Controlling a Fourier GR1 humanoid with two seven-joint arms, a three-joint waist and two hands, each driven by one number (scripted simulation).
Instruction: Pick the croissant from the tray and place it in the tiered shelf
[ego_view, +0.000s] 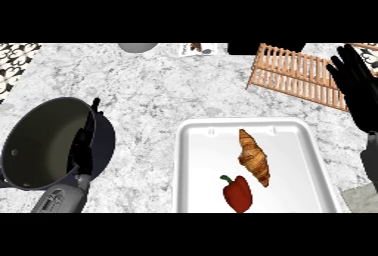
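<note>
Head view, pick phase not yet begun. Nearest, at the lower left, the left robot hand (83, 145) rests edge-on over a dark pan (40, 145), its fingers straight and released, holding nothing. To its right, well apart across bare desk (148, 95), lies the white tray (203, 165). The croissant (254, 157) lies in the tray's middle, untouched, just beyond and beside a red pepper (238, 193); its long axis runs near-to-far with a slight tilt, the far tip nearer the tray's back rim. The right robot hand (357, 85) hangs farther off, above the tray's far right corner, fingers straight and spread, released and empty. From this hand the croissant lies nearer the robot and to the left. The right robot hand appears the closer of the two, so a grasp across the croissant's short width seems the likely approach. The wooden tiered shelf (295, 75) stands just left of that hand, beyond the tray.
</note>
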